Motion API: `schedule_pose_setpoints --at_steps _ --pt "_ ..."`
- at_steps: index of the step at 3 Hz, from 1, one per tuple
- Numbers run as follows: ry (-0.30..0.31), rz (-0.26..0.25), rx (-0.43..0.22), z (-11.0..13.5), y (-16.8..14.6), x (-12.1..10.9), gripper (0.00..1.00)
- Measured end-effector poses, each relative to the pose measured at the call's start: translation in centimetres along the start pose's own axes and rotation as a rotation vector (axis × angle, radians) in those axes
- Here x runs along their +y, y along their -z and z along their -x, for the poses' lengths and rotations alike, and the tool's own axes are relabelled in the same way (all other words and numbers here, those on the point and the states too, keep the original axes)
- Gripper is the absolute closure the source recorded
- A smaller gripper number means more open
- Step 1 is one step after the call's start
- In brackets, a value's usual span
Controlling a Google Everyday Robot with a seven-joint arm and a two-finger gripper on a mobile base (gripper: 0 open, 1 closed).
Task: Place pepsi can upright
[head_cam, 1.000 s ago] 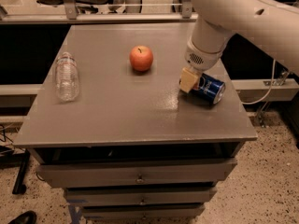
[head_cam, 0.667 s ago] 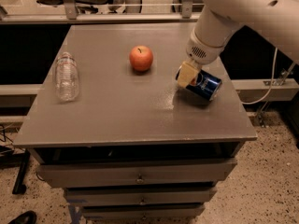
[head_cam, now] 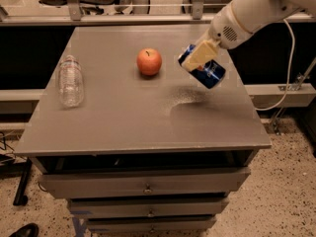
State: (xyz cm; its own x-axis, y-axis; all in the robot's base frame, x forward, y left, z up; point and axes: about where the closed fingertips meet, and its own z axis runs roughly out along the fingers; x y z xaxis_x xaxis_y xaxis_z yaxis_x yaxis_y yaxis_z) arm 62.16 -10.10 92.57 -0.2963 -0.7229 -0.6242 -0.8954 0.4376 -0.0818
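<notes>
The pepsi can (head_cam: 211, 74) is dark blue with a red and white logo. It hangs tilted in the air above the right part of the grey table (head_cam: 123, 117), its shadow on the tabletop below it. My gripper (head_cam: 199, 57) comes in from the upper right on a white arm and is shut on the can, a tan finger pad (head_cam: 199, 54) lying across its upper side.
A red apple (head_cam: 149, 61) stands on the table just left of the can. A clear plastic bottle (head_cam: 70, 80) lies on its side near the left edge. Drawers sit below the tabletop. A cable and metal frame are at the right.
The gripper has lifted the can off the tabletop and carried it up and slightly left, toward the apple. The can now hangs tilted in the air.
</notes>
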Motion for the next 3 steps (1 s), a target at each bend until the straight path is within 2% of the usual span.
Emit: schedule_pose_setpoints --at_steps 1,2,3 --pt "0.016 0.114 -0.251 1.6 0.9 0.4 1.00" --pt "0.002 0.221 -0.486 2.9 2.4 1.9 1.00" --pt "-0.017 0.283 -0.649 2.6 4.2 2.6 1.00"
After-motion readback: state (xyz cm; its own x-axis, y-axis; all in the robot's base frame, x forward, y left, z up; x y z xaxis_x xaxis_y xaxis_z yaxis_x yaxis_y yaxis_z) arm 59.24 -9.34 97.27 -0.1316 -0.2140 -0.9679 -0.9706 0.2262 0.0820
